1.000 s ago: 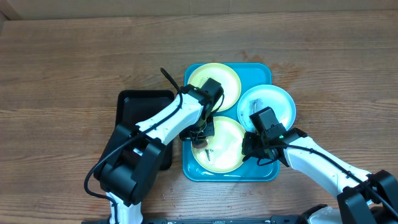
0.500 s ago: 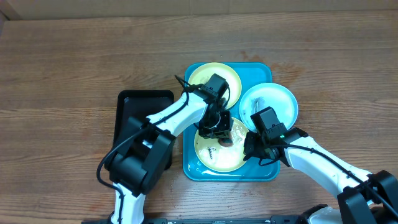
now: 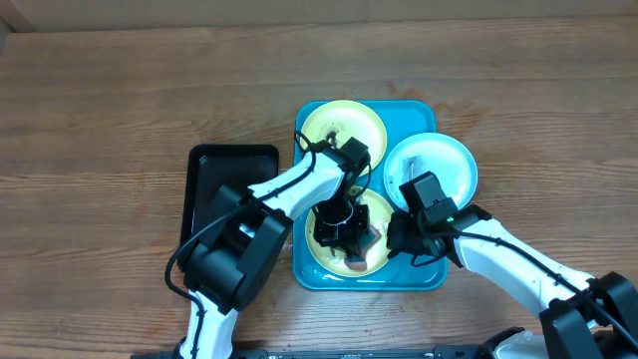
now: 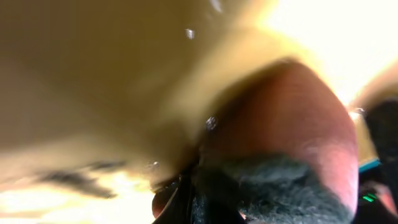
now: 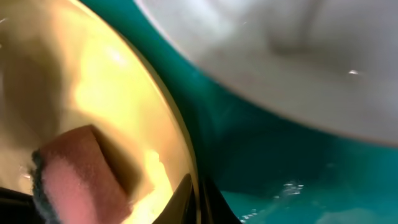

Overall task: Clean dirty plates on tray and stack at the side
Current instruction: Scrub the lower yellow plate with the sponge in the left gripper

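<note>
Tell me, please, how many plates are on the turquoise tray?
3. The far yellow-rimmed plate sits at the tray's back, the light blue plate on its right edge, the near yellow-rimmed plate under the left arm. None appears hidden.

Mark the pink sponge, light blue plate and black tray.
Pink sponge with dark backing (image 5: pixel 78 168): right wrist view, pink face.
Light blue round plate (image 3: pixel 439 156): overhead view, bare centre.
Black rectangular tray (image 3: pixel 215 174): overhead view, bare floor.

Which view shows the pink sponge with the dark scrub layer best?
Right wrist: the pink rectangular sponge with dark scrub layer stands out on the pale yellow round plate. Left wrist shows it blurred, too close; overhead shows a sliver under the left pincer.
</note>
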{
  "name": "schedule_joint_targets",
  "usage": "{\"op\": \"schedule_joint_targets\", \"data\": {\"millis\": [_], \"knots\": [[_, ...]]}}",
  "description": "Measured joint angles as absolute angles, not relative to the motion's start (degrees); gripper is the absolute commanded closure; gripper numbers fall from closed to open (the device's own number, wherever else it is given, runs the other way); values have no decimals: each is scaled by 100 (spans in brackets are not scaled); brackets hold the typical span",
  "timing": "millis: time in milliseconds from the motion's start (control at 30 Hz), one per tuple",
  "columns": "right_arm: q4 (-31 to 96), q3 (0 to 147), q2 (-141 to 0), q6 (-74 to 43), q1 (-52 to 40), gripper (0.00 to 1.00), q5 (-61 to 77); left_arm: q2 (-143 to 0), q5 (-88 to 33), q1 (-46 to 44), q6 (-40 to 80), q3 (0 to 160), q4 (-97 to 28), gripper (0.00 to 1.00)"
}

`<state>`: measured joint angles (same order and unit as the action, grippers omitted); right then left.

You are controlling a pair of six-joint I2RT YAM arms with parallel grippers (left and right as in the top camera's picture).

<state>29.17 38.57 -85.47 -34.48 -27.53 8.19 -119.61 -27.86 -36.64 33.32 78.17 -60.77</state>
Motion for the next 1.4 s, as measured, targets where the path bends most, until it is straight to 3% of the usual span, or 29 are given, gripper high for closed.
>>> {"op": "schedule_joint_targets", "data": {"millis": [367, 600, 1033, 1400], "knots": [[2851, 3857, -8547, -3454, -2753, 96, 974, -11719, 19, -3662, 3621, 7872, -6670, 96], [2757, 3955, -8552, -3498, -2788, 96, 1138, -11736, 753, -3520, 3669, 8020, -6611, 96], [2961, 3959, -8552, -3505, -2670, 96, 687, -11802, -749, -3138, 3601, 8204, -5695, 96], [2998, 3959, -8545, -3304, -2635, 96, 644, -11887, -2759, -3693, 3645, 7865, -3588, 96]]}}
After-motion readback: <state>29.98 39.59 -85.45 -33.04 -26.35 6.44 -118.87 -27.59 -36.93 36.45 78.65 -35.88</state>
